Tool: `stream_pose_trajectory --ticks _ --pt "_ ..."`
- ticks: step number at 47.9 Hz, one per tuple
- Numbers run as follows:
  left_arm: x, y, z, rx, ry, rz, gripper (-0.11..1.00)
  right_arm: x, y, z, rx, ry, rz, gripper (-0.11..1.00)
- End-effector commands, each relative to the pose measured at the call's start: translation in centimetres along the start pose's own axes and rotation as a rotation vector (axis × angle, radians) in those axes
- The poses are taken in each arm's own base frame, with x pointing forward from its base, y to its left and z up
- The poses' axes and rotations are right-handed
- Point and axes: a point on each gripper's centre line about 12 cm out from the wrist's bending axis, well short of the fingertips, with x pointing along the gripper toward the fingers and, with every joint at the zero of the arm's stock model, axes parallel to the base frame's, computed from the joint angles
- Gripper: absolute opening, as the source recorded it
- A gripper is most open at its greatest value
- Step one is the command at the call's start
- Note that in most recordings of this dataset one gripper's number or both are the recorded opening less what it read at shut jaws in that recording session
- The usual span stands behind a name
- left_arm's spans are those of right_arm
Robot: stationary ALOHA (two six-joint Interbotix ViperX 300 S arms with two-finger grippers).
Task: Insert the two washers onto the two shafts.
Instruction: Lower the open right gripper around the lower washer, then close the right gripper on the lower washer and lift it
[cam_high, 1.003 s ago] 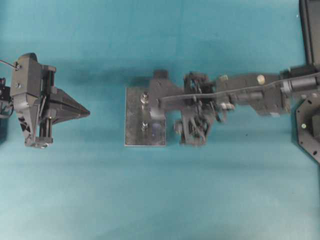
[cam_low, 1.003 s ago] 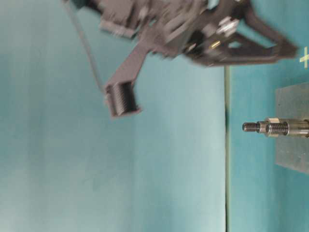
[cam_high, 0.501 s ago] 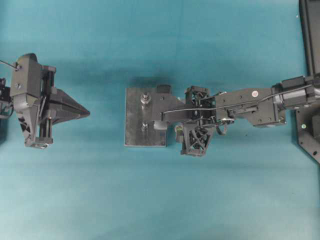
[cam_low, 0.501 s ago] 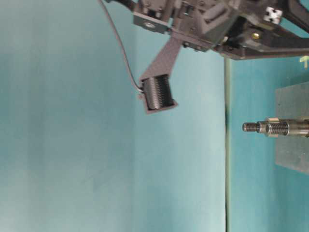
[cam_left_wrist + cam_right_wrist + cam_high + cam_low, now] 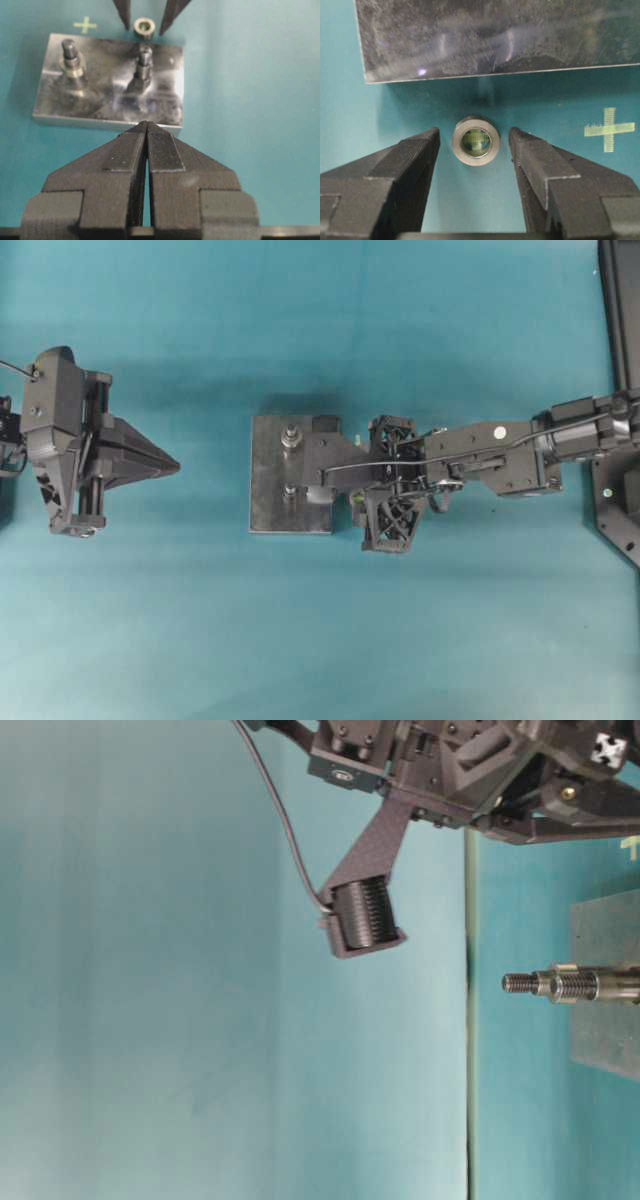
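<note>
With our right gripper [image 5: 474, 141] spread wide around the washer [image 5: 475, 140], which lies flat at 4 o'clock of the plate [image 5: 495, 35], we should centre, settle lower, then close evenly; the left gripper [image 5: 146, 131] sits pressed together.

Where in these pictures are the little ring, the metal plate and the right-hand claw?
washer [image 5: 476, 140]: right wrist view, on its rim.
metal plate [image 5: 107, 95]: left wrist view, on its shiny top face.
right gripper [image 5: 474, 145]: right wrist view, midway between its open fingertips, which flank the washer.
</note>
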Motion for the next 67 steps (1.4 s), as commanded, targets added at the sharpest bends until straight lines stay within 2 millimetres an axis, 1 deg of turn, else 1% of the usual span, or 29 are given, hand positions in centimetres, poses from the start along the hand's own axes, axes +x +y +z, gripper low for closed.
stream_pose_trajectory --ticks 1,12,22,32,37,44,50,57,67 --pt "-0.2 -0.1 0.9 0.002 -0.030 -0.004 0.00 -0.4 0.0 0.4 0.009 -0.020 0.001 0.58" --pt "-0.2 -0.1 0.8 0.002 -0.029 -0.004 0.00 -0.1 0.0 0.3 0.010 -0.015 0.000 0.53" --pt "-0.2 -0.1 0.8 0.002 -0.027 -0.004 0.00 -0.2 0.0 0.3 0.019 -0.011 -0.001 0.34" --pt "-0.2 -0.1 0.8 0.002 -0.027 -0.004 0.00 -1.3 -0.3 0.6 0.052 -0.025 -0.001 0.34" --pt "-0.2 -0.1 0.7 0.002 -0.027 -0.004 0.00 -3.0 -0.2 1.6 0.053 -0.060 0.002 0.34" --pt "-0.2 -0.1 0.8 0.002 -0.027 -0.004 0.00 -6.0 0.0 3.7 0.050 -0.124 0.009 0.34" --pt "-0.2 -0.1 0.8 0.002 -0.027 -0.004 0.00 -7.6 0.1 5.5 0.042 -0.167 0.013 0.34" --pt "-0.2 -0.1 0.8 0.001 -0.027 -0.004 0.00 -8.3 0.2 7.0 0.035 -0.191 0.014 0.34" --pt "-0.2 -0.1 0.7 0.001 -0.026 -0.004 0.00 -7.9 0.4 8.6 0.003 -0.199 0.011 0.34"
